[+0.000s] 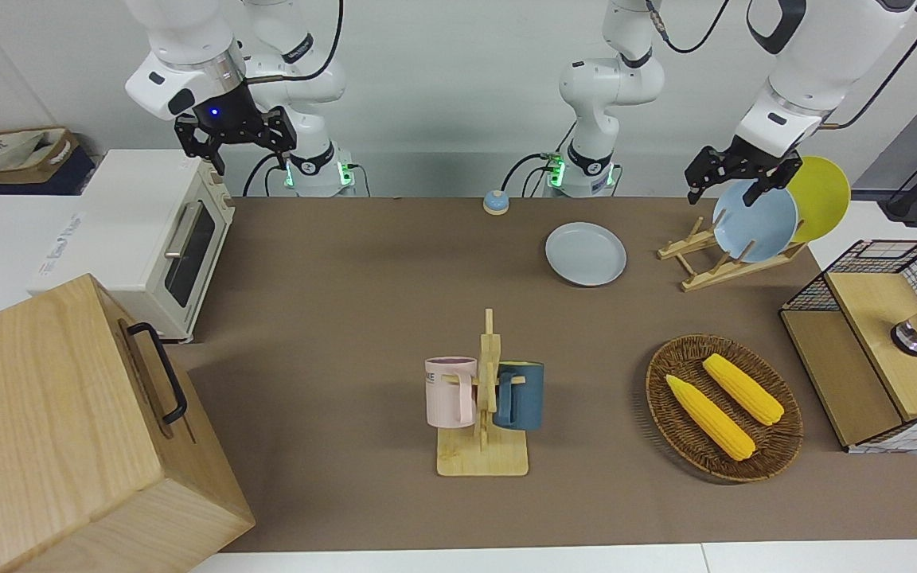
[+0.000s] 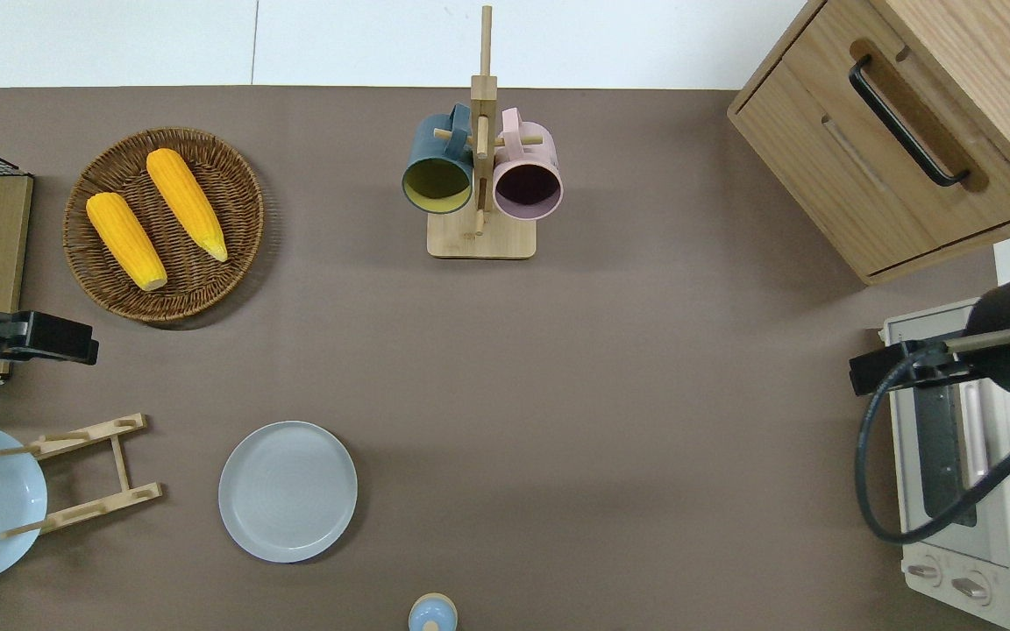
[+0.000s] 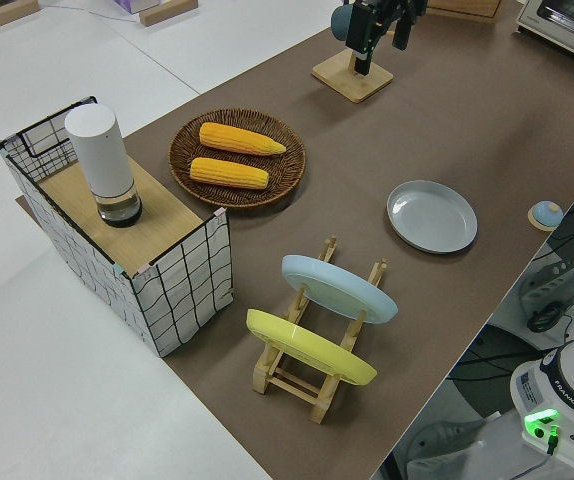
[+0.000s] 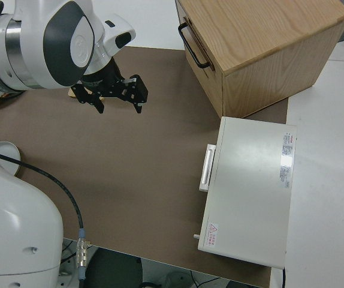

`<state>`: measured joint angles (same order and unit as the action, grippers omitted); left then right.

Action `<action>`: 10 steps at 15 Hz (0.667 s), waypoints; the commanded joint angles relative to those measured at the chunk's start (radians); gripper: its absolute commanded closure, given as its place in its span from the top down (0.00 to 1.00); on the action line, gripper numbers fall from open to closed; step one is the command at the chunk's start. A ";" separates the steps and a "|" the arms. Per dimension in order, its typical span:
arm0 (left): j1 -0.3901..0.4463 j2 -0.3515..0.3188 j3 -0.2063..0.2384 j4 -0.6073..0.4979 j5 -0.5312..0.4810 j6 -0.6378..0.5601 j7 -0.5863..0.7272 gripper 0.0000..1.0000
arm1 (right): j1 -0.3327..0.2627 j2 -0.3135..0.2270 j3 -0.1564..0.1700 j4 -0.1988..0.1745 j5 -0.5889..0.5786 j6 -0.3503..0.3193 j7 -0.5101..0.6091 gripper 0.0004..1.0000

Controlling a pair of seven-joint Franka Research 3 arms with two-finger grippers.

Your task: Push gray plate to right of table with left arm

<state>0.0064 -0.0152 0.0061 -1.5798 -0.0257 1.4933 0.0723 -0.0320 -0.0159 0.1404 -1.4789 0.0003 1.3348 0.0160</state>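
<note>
The gray plate lies flat on the brown table, near the robots' edge, beside the wooden plate rack. It also shows in the overhead view and the left side view. My left gripper is open and empty, up in the air. In the overhead view it is over the table between the wicker basket and the plate rack, apart from the gray plate. It shows in the left side view too. My right gripper is parked, open and empty.
The rack holds a bluer plate and a yellow plate. A wicker basket holds two corn cobs. A mug tree stands mid-table. A toaster oven, a wooden cabinet, a wire-sided box and a small blue bell stand around.
</note>
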 commanded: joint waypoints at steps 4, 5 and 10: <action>0.001 -0.100 0.011 -0.153 -0.031 0.030 -0.009 1.00 | -0.020 -0.002 0.016 0.009 0.004 -0.016 0.012 0.98; 0.001 -0.112 0.011 -0.176 -0.031 0.042 -0.009 1.00 | -0.019 -0.002 0.016 0.009 0.004 -0.016 0.012 0.98; 0.001 -0.198 0.014 -0.343 -0.031 0.155 -0.008 1.00 | -0.020 -0.002 0.016 0.009 0.004 -0.016 0.012 0.98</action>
<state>0.0070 -0.1179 0.0158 -1.7707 -0.0440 1.5534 0.0718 -0.0320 -0.0159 0.1404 -1.4789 0.0003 1.3348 0.0161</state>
